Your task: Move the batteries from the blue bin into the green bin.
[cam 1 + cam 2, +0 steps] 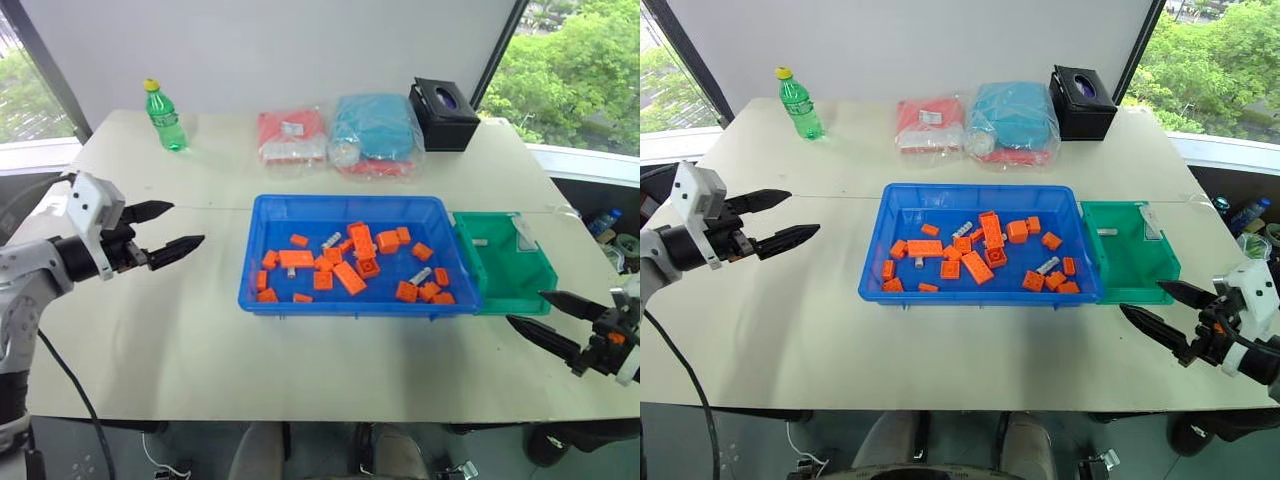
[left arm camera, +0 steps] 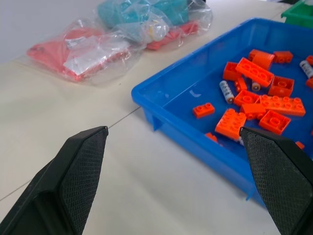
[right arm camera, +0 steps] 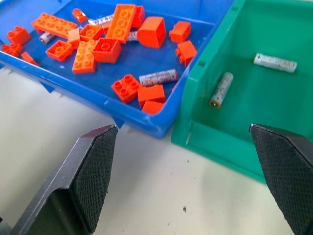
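Note:
The blue bin (image 1: 300, 214) lies at the table's centre, holding many orange blocks (image 1: 350, 277) and a few small silver batteries: one (image 1: 331, 240) near the middle, one (image 1: 420, 276) toward the right, one (image 3: 157, 77) among the blocks toward the left. The green bin (image 1: 515, 272) touches its right end and holds two batteries (image 3: 221, 90) (image 3: 275, 62). My left gripper (image 1: 185, 224) hovers open left of the blue bin, empty. Open and empty too, my right gripper (image 1: 525, 307) hangs just in front of the green bin.
At the back of the table stand a green bottle (image 1: 165, 117), a red bagged item (image 1: 292, 135), a teal bagged item (image 1: 373, 130) and a black tissue box (image 1: 443, 113). Bare tabletop lies in front of and to the left of the bins.

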